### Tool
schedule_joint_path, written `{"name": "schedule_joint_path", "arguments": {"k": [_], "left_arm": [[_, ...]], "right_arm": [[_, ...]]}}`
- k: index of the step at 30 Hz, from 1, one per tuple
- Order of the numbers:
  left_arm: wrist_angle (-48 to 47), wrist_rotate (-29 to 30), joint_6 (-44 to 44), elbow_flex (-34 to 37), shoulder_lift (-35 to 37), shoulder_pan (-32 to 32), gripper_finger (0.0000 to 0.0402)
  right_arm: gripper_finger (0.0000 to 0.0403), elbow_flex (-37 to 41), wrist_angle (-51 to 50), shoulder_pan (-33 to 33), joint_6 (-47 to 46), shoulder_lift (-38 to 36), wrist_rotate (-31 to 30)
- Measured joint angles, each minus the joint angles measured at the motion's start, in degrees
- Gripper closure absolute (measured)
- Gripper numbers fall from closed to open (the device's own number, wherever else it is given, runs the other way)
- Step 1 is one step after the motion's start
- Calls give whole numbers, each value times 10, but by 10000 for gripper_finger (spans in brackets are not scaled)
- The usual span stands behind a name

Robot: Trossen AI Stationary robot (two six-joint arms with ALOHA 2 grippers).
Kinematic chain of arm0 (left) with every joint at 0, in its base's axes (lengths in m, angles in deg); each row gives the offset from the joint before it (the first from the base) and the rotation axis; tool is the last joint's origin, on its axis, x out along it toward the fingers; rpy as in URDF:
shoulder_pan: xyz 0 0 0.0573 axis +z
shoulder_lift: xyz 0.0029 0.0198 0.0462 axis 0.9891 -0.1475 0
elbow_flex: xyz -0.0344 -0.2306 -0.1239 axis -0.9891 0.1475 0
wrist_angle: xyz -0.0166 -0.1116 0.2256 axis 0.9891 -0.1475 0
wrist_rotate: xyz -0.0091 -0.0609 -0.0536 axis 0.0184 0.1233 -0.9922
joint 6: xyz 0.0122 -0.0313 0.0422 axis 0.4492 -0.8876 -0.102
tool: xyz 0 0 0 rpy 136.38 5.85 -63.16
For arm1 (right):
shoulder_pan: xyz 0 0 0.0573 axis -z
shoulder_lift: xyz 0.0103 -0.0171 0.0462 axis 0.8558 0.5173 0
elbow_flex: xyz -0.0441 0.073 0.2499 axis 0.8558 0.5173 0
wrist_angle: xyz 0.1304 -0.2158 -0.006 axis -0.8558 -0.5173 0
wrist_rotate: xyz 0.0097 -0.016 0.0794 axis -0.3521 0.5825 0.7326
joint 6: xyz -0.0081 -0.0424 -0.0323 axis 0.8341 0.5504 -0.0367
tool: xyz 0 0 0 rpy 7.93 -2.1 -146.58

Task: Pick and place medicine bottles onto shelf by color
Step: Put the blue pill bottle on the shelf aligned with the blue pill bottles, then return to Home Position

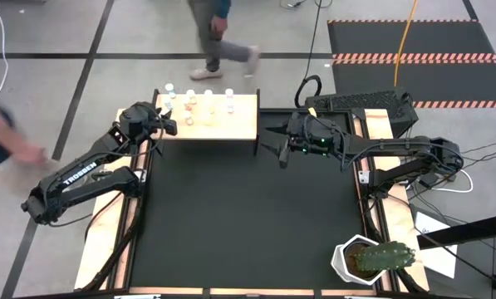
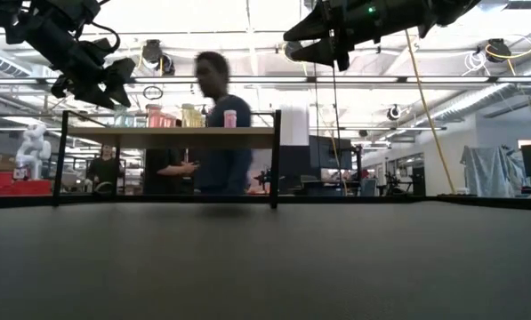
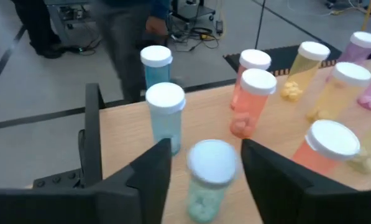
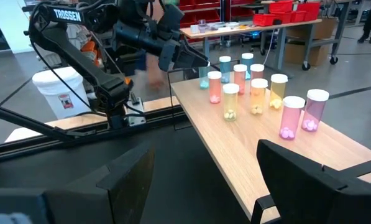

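High camera looks straight down on shelf. Low camera sits at tabletop height, faces shelf from far. Left wrist camera very near shelf; right wrist camera farther. All four share shelf.

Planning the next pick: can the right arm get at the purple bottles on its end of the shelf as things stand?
Probably yes. The right gripper is open and hovers off the shelf end; the purple bottles stand nearest it, nothing in between.
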Motion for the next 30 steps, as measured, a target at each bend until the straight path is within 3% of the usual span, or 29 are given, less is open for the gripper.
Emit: {"name": "schedule_joint_path", "arguments": {"k": [6,13,24,30], "left_arm": [[-3,-3,5,0,0,0,143],[-10,-55,6,-7,11,-2,109],[-103,-72,17,-92,45,-8,98],[-118,-196,-18,-172,49,-28,120]], "right_arm": [[126,0,0,0,0,0,0],[126,0,0,0,0,0,2],[126,-1,1,0,-4,-11,2],[128,0,-3,0,-63,-62,26]]}}
